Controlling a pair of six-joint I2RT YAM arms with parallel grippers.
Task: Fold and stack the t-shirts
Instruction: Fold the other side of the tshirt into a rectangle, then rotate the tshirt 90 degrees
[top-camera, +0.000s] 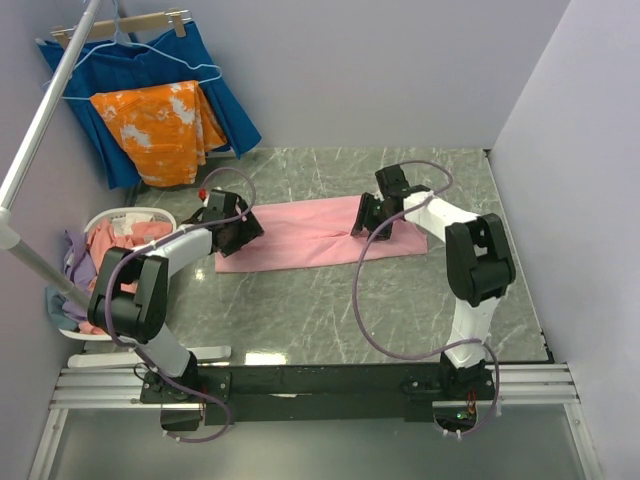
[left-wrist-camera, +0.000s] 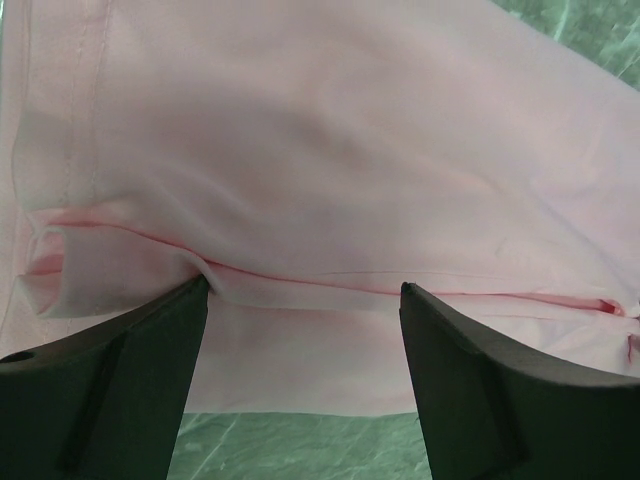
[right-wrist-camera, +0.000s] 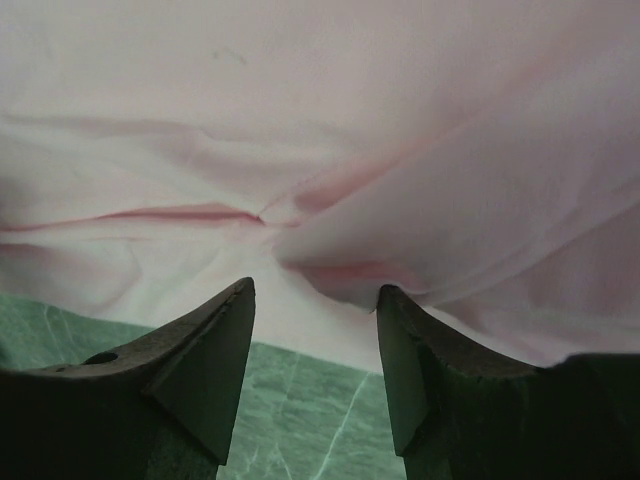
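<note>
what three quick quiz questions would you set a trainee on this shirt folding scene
1. True or false: the light pink cotton t-shirt lies on the green marble table.
2. The left gripper and right gripper are: A both open, B both shut, C one open, one shut.
3. Fill in: the white plastic laundry basket stands on the robot's ____ side.
Key: 1 true; 2 A; 3 left.
</note>
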